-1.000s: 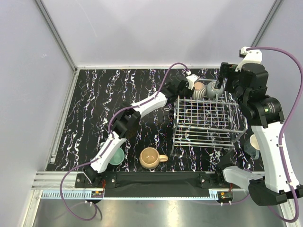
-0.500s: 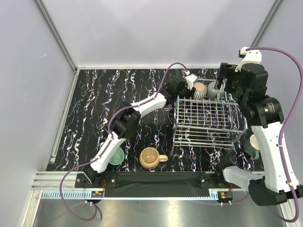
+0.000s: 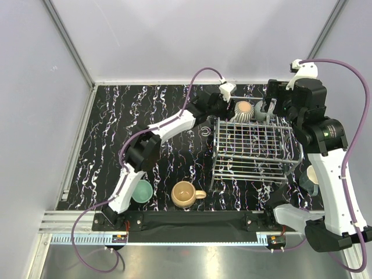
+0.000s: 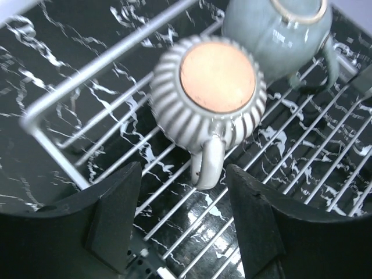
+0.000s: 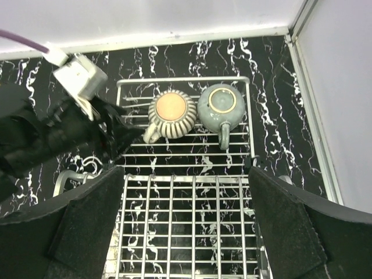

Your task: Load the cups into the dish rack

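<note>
The dish rack (image 3: 256, 152) stands right of centre. A cream ribbed cup (image 3: 243, 110) and a grey-green cup (image 3: 262, 110) sit upside down at its far end. In the left wrist view the ribbed cup (image 4: 204, 96) points its handle (image 4: 208, 164) toward my open left gripper (image 4: 183, 215), which touches nothing; the grey-green cup (image 4: 276, 29) is beyond. My left gripper (image 3: 229, 107) is just left of the ribbed cup. My right gripper (image 3: 269, 107) hovers open and empty over the rack (image 5: 192, 221), with both cups (image 5: 170, 115) (image 5: 222, 107) ahead of it.
A teal-green cup (image 3: 141, 190) and a tan cup (image 3: 185, 194) stand on the black marbled table near the front edge. A dark teal cup (image 3: 310, 183) shows partly behind the right arm. White walls enclose the table.
My left gripper has drawn back to the left and away from the ribbed cup, which stays in the rack's far end. The right arm has barely moved.
</note>
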Controlling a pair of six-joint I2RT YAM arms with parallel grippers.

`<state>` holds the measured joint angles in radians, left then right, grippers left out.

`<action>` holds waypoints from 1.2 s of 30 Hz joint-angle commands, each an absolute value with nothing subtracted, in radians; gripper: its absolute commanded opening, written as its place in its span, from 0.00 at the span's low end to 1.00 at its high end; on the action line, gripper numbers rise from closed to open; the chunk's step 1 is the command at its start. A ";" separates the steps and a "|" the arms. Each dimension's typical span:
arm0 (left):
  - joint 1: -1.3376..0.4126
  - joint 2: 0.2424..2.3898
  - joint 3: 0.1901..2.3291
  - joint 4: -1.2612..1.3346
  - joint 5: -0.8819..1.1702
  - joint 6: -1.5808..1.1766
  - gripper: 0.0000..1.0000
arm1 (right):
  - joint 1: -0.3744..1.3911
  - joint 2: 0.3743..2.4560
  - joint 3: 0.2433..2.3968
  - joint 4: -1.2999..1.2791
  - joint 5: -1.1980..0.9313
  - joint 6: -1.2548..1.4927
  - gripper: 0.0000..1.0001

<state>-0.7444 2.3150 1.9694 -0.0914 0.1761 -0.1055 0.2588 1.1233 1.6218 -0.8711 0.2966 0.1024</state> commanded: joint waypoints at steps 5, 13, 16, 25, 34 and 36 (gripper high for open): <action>-0.698 2.174 1.930 -0.046 0.134 -0.095 0.69 | 0.253 1.149 1.644 -0.923 0.230 0.130 0.96; -0.609 2.030 1.868 -0.158 0.040 -0.040 0.71 | 0.253 1.201 1.667 -0.945 0.144 0.169 1.00; -0.574 1.961 1.847 -0.238 0.003 -0.080 0.71 | 0.253 1.218 1.683 -0.959 0.112 0.190 1.00; -0.555 1.571 1.594 -0.514 -0.225 -0.375 0.69 | 0.253 1.180 1.689 -0.979 -0.146 0.247 1.00; -0.548 1.142 1.255 -0.650 -0.187 -0.580 0.73 | 0.421 1.390 1.972 -1.218 -0.031 0.299 1.00; -0.548 1.059 1.201 -0.689 -0.184 -0.603 0.73 | 0.524 1.436 2.031 -1.236 0.035 0.316 1.00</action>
<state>-0.5522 1.1397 1.2617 -0.6296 -0.1738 -0.5117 0.4110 1.3865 1.9476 -1.1591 -0.0483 0.2913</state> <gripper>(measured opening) 0.723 0.994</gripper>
